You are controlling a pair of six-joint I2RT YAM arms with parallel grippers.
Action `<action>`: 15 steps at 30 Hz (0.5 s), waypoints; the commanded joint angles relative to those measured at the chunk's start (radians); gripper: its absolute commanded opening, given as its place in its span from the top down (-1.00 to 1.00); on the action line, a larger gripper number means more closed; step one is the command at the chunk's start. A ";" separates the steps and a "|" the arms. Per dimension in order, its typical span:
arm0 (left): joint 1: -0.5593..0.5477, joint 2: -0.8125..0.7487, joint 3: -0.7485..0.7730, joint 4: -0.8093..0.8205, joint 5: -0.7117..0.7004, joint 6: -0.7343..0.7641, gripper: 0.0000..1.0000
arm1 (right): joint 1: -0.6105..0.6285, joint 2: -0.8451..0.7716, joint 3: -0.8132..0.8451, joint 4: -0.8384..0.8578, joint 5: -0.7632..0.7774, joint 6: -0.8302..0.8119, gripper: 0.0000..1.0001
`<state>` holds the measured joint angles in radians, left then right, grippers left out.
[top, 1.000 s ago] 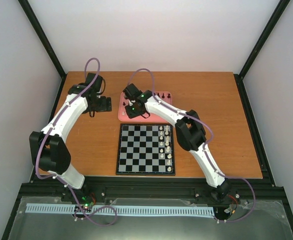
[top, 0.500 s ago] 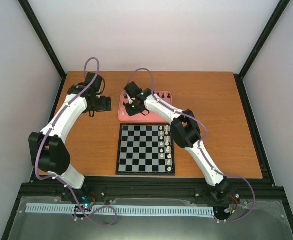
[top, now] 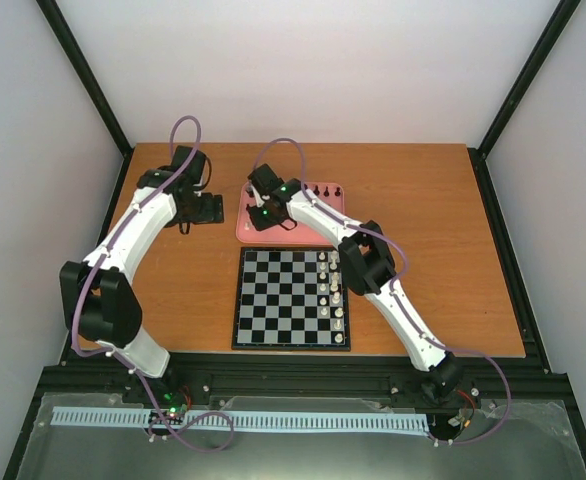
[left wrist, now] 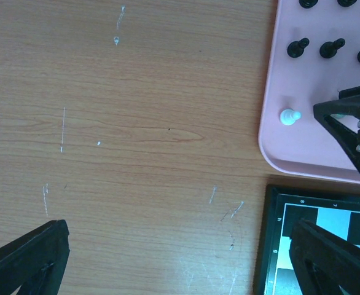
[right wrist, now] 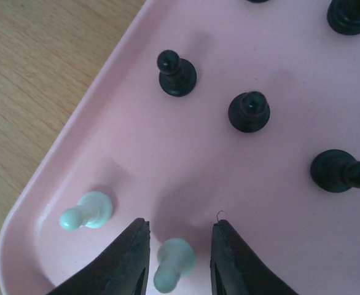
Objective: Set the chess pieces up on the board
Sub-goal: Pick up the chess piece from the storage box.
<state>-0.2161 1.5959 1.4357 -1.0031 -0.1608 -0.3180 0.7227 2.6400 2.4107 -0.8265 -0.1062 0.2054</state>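
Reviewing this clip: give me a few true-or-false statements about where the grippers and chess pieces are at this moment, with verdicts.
1. The right gripper is over the pink tray, with a pale pawn between its fingers. True.
2. The left gripper holds a black piece. False: it is open and empty above bare table.
3. White pieces stand in the right-hand columns of the board, as the top view shows it. True.
4. Black pieces stand on the board. False: the ones in view are on the tray.
5. The tray lies between the board and the arm bases. False: it lies beyond the board's far edge.
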 commanded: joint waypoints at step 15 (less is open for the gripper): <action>-0.005 0.009 0.028 0.001 0.006 -0.003 -1.00 | -0.016 -0.039 0.021 -0.037 0.041 -0.031 0.85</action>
<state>-0.2161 1.6081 1.4357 -1.0027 -0.1532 -0.3180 0.7120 2.6415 2.4161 -0.8337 -0.0998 0.1989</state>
